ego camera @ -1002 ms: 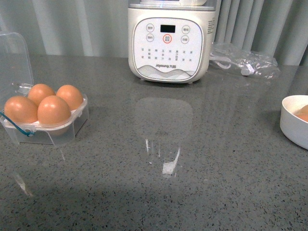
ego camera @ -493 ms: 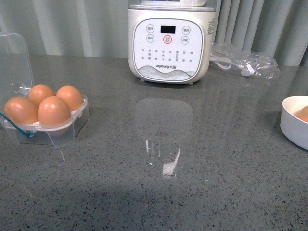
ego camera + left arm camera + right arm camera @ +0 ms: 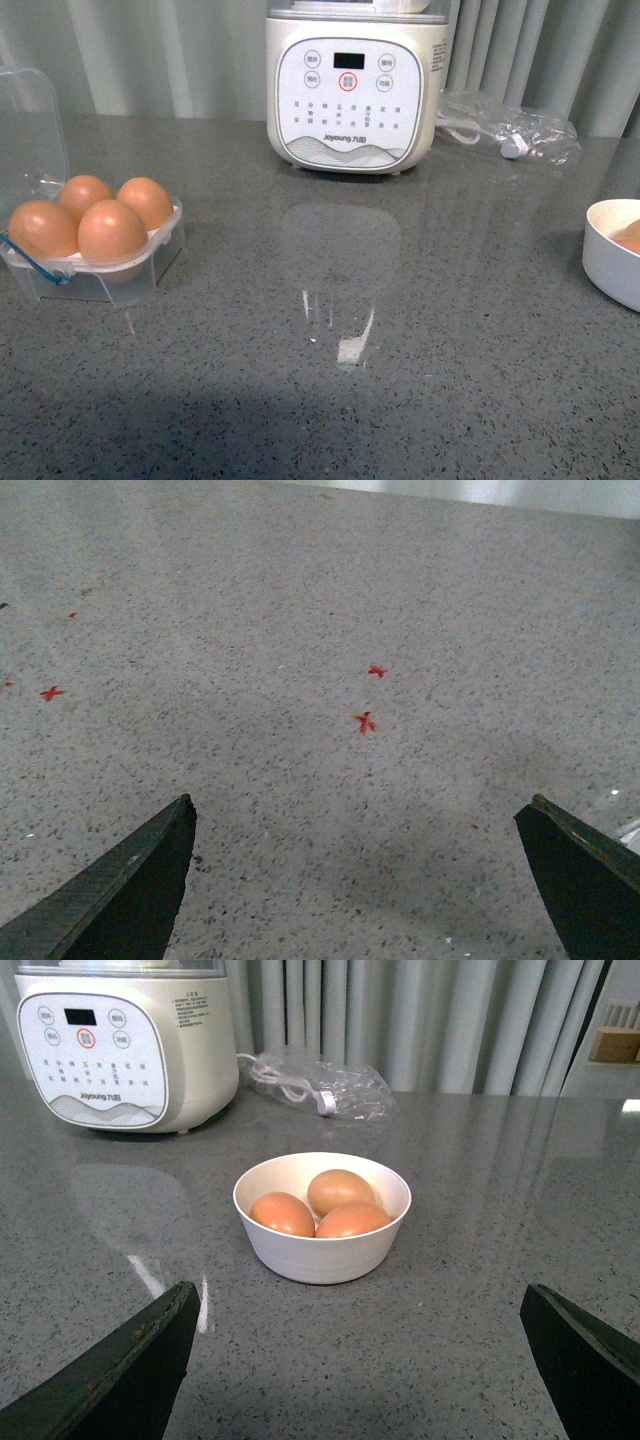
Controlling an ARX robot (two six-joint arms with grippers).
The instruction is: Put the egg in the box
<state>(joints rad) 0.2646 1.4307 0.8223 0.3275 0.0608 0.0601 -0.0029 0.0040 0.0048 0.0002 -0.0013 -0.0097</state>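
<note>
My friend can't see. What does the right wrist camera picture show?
A white bowl holding three brown eggs sits on a grey speckled counter, straight ahead of the right gripper, whose two dark fingertips are spread wide apart. Behind stand a cream kitchen machine, a clear plastic bag and pale curtains.
</note>
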